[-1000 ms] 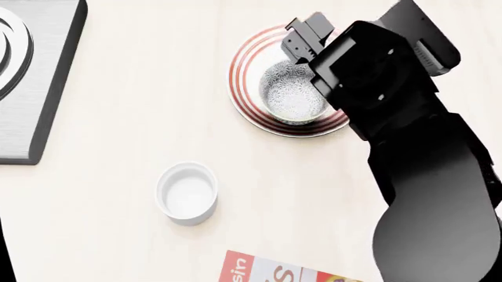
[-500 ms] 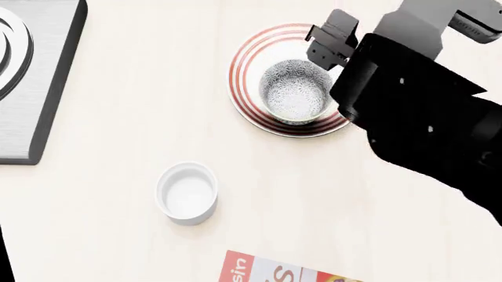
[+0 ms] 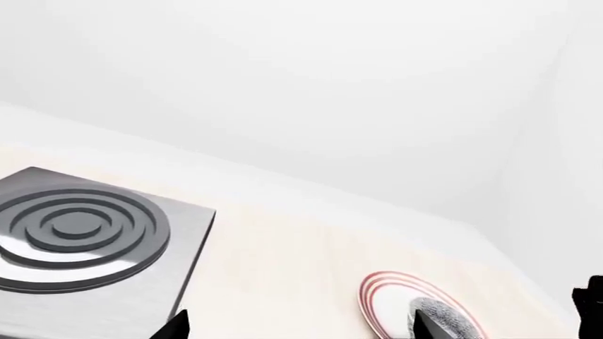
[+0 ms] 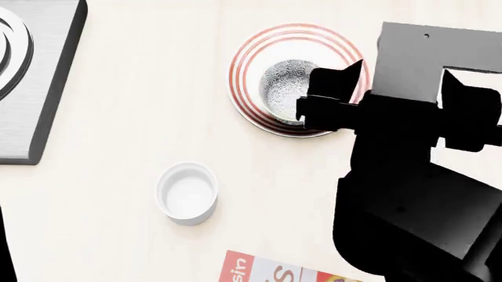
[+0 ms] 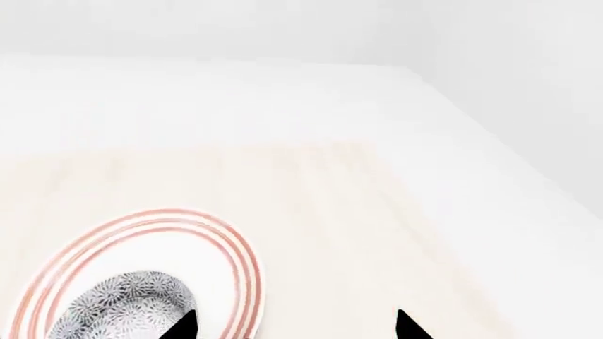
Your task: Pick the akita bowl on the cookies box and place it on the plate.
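Our right gripper point(image 5: 294, 326) is open and holds nothing; the akita bowl point(image 5: 123, 307) sits on the plate point(image 5: 240, 261) beside its jaws.

The akita bowl point(image 4: 287, 88) sits on the plate point(image 4: 249, 70), right of the cup point(image 4: 187, 192)

The blocky matte-black right arm point(image 4: 415, 200) has smooth rounded housings and a black angular right gripper point(image 4: 321, 97).
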You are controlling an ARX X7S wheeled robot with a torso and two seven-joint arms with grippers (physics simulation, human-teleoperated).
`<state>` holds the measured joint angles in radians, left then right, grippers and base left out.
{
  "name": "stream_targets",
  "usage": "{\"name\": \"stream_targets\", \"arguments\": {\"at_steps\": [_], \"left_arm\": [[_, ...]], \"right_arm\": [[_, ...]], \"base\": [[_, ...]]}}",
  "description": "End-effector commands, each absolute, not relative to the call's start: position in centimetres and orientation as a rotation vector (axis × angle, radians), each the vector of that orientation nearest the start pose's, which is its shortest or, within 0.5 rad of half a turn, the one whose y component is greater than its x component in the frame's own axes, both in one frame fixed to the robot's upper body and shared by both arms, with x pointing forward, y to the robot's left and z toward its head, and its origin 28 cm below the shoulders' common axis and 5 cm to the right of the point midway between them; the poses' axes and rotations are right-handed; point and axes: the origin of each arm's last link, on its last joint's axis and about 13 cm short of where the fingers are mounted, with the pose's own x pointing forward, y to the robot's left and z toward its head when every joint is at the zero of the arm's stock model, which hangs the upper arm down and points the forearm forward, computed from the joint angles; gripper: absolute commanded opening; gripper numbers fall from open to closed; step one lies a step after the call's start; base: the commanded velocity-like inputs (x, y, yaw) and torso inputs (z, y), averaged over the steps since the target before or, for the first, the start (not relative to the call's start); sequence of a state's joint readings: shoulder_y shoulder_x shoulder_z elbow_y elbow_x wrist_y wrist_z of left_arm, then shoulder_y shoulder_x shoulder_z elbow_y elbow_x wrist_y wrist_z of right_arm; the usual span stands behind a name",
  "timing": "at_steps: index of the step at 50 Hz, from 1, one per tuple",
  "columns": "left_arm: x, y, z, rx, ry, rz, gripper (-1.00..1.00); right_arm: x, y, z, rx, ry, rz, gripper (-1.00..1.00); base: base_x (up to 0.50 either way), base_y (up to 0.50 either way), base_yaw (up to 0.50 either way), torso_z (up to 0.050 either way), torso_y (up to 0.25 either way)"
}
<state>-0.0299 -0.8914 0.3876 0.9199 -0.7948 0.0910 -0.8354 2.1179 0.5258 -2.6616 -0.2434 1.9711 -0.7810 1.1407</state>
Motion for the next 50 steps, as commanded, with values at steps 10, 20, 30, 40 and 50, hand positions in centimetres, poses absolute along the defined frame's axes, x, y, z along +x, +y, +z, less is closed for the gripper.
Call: {"name": "stream_targets", "arguments": {"at_steps": [10,20,30,40,50], "left_arm": [[13.5,22.1,18.3,-0.273,-0.347,-0.107,1.00],[13.3,21.9,18.3,-0.272,-0.347,-0.114,1.00],[13.2,22.0,18.3,-0.274,-0.349,-0.115,1.00],[13.2,22.0,18.4,-0.275,-0.352,-0.116,1.00],[13.0,21.9,18.6,-0.275,-0.356,-0.118,1.00]], "right_arm": [[22.3,-9.3,20.9,-0.315,-0.146,-0.290,1.00],[19.5,-8.5,19.4,-0.296,-0.217,-0.315,1.00],[18.1,-8.1,17.6,-0.283,-0.208,-0.319,1.00],[17.2,-7.6,15.8,-0.271,-0.184,-0.314,1.00],[16.2,-7.2,14.7,-0.260,-0.167,-0.302,1.00]], "base": [[0.00,0.00,0.00,0.000,0.000],[0.00,0.00,0.00,0.000,0.000],[0.00,0.00,0.00,0.000,0.000],[0.00,0.00,0.00,0.000,0.000],[0.00,0.00,0.00,0.000,0.000]]}}
